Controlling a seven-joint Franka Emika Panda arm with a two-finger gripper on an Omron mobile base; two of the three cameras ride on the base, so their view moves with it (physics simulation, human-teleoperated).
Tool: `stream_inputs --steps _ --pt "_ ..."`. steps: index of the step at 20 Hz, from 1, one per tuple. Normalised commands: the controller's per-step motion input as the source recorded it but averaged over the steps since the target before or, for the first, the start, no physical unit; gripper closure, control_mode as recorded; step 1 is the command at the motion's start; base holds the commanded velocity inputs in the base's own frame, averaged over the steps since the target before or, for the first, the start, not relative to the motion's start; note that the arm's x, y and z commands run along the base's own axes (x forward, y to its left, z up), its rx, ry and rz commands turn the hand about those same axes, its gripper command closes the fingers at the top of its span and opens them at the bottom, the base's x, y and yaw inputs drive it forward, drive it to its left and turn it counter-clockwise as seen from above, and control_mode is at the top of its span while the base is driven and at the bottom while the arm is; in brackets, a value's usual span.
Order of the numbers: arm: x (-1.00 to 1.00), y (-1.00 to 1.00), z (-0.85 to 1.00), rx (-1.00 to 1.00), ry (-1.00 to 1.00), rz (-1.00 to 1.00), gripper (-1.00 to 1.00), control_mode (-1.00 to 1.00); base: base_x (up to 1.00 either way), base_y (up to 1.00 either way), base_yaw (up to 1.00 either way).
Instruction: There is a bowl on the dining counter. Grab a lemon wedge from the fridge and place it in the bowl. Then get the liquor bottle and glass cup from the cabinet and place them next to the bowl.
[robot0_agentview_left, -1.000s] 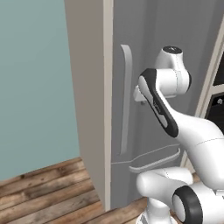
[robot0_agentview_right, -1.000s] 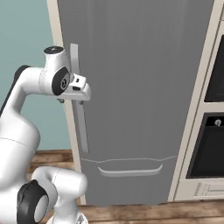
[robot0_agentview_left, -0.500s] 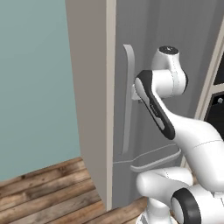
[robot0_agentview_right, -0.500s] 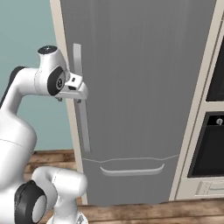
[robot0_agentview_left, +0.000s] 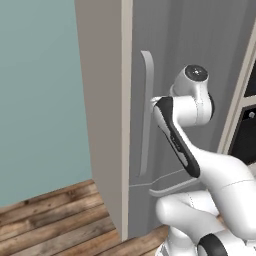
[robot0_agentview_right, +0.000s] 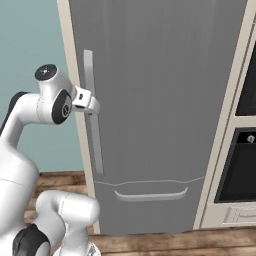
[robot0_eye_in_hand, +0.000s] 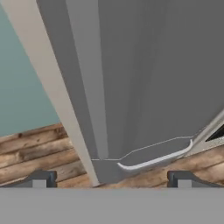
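Fridge (robot0_agentview_right: 160, 100): door shut, frame centre. Tool (robot0_agentview_right: 92, 105): jaws wide apart, gripping nothing; over the last second we moved in on the bar handle (robot0_agentview_right: 92, 130). Door pull imminent, we judge.

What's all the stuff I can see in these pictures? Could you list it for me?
fridge: one, grey, tall, door shut, right in front of the robot.
handle: one, light grey, long upright bar near the door's left edge.
drawer pull: one, light grey, curved, low on the fridge.
surround: one, beige, framing the fridge.
wall: one, teal, left of the fridge.
floor: one, brown wood planks, below.
oven: two black fronts in a cream cabinet, right of the fridge.
arm: one, white with dark joints, reaching up to the handle.
gripper: one, open, at the handle's upper part, its fingertips dark.
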Motion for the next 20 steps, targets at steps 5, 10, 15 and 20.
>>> stream_inputs --steps 5,10,15,20 --pt "0.49 0.14 0.00 0.00 -0.06 0.00 -1.00 -1.00 0.00 0.00 0.00" --pt "0.60 0.06 0.00 0.00 0.00 0.00 -1.00 -1.00 0.00 0.00 0.00" --pt "0.50 0.00 0.00 0.00 0.00 0.00 -1.00 -1.00 0.00 0.00 0.00" --pt "0.29 0.02 -0.02 0.00 -0.02 0.00 -1.00 -1.00 0.00 0.00 0.00"
